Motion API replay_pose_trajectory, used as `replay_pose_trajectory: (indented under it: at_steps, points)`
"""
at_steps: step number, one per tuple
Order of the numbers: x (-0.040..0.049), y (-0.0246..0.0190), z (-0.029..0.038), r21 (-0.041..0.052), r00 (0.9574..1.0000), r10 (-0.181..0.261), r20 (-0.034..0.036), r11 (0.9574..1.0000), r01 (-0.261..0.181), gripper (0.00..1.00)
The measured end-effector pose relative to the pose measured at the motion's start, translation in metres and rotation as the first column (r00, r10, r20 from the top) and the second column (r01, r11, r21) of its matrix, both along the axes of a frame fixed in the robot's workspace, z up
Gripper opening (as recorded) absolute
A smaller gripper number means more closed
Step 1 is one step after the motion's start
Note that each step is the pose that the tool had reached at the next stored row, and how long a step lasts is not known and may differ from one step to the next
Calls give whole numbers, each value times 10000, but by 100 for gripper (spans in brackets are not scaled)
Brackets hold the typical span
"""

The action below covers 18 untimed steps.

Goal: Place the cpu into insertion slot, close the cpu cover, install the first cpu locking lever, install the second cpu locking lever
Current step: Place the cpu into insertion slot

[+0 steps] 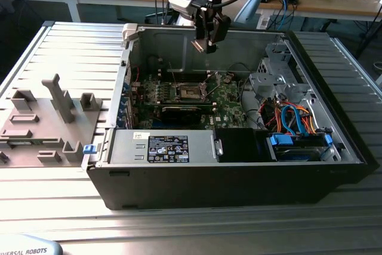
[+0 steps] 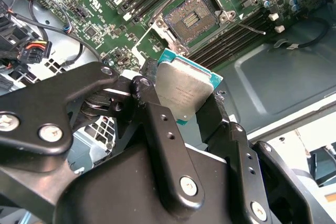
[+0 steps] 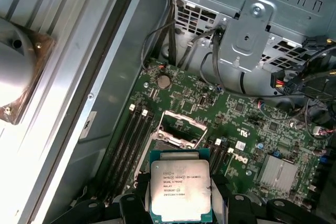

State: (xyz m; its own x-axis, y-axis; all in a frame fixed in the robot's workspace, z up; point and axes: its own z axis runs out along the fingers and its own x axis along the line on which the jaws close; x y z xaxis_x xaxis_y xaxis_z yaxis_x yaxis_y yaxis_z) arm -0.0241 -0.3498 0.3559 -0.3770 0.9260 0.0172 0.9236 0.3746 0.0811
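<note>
In the exterior view, my gripper (image 1: pixel 209 39) hangs high above the insertion slot (image 1: pixel 190 92), inside the open computer case (image 1: pixel 239 177). The cpu (image 1: pixel 198 46) shows as a small pale tile at its tip. None of the four steps is done yet: the chip is in the air, well apart from the slot.

In the second wrist view, my gripper (image 2: pixel 185 102) is clamped on the cpu (image 2: pixel 182 90), one black finger on each of two opposite edges. The chip is a flat square with a dull silver-grey lid and a teal-green board showing round the rim, tilted in the fingers. Beyond it the insertion slot (image 2: pixel 191 20) lies bare, its field of contacts exposed, with nothing seated in it.

In the first wrist view, the cpu (image 3: pixel 180 184) sits level between the fingers, lid up and printed. It is close to the insertion slot (image 3: pixel 169 141) but not over it. The cpu cover (image 3: pixel 181 124) appears swung up off the slot, so I judge the closing and both levers remain undone.
</note>
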Motion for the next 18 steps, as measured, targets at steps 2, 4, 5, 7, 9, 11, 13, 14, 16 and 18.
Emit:
replay_pose_trajectory:
  at_steps: [2,4,5,7,9,11,13,14,16,18]
  points:
    - [0,0,0,-1,10000,-33,0,10000,33,54]
    - [0,0,0,0,10000,-82,1,10000,82,54]
    - [0,0,0,-1,10000,-96,0,10000,96,54]
    - [0,0,-1,-1,9999,-125,1,9999,125,54]
    - [0,0,-1,-1,9999,-157,0,9999,157,54]
    - [0,0,-1,-1,9998,-185,0,9998,185,54]
    - [0,0,-1,-1,9998,-210,1,9998,210,54]
    - [0,0,-1,-1,9998,-222,0,9998,222,54]
    - [0,0,-1,-1,9997,-248,1,9997,248,54]
    - [0,0,-1,-1,9996,-273,0,9996,273,54]
